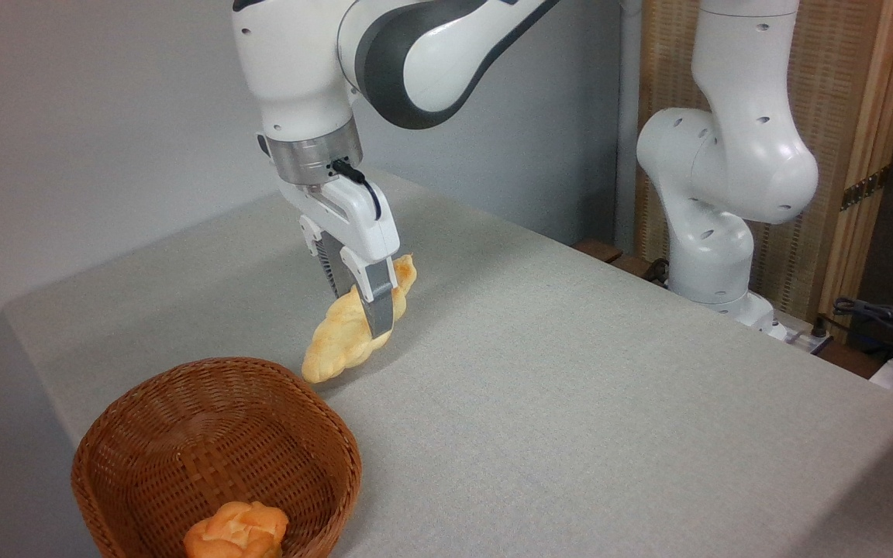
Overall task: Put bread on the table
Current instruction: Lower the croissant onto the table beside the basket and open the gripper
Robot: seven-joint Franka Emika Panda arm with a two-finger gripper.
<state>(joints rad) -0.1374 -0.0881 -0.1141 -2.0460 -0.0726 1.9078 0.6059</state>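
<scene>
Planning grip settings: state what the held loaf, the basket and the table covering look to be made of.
Bread: pale golden, matte, lumpy; real dough or a foam replica, the look leaves it open. Basket: brown woven wicker, the lattice of strands shows, slight sheen. Table: covered in light grey-beige cloth, fine weave, matte. The gripper clasps the bread.

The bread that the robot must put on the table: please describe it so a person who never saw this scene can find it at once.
Start at the table with its grey-beige cloth, then find the white arm's gripper behind the brown basket. The bread is between its fingers, outside the basket. It is long, pale golden and twisted, unlike the small round orange bun inside the basket.
</scene>
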